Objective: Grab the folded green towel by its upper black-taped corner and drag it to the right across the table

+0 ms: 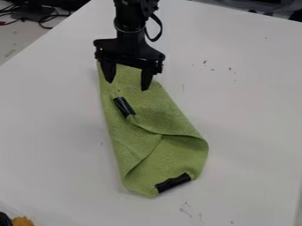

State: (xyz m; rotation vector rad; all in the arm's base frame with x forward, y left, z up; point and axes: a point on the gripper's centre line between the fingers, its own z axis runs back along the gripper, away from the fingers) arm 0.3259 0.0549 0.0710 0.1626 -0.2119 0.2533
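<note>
The black gripper (128, 85) hangs over the upper end of a green cloth (130, 139), its two fingers spread apart with only cloth visible beneath and between them. The cloth lies on the white table, folded over itself, long and narrow at the top and wider toward the bottom. A black piece (124, 107) is on a folded corner of the cloth, just below the gripper. Another black piece (173, 182) sits on the cloth's lower right corner. Whether the fingertips touch the cloth, I cannot tell.
The white table (254, 110) has small dark marks to the right and near the bottom. Black and red cables (44, 17) lie beyond its edge at the upper left. An orange object (22, 221) beside a black one is at the lower left corner.
</note>
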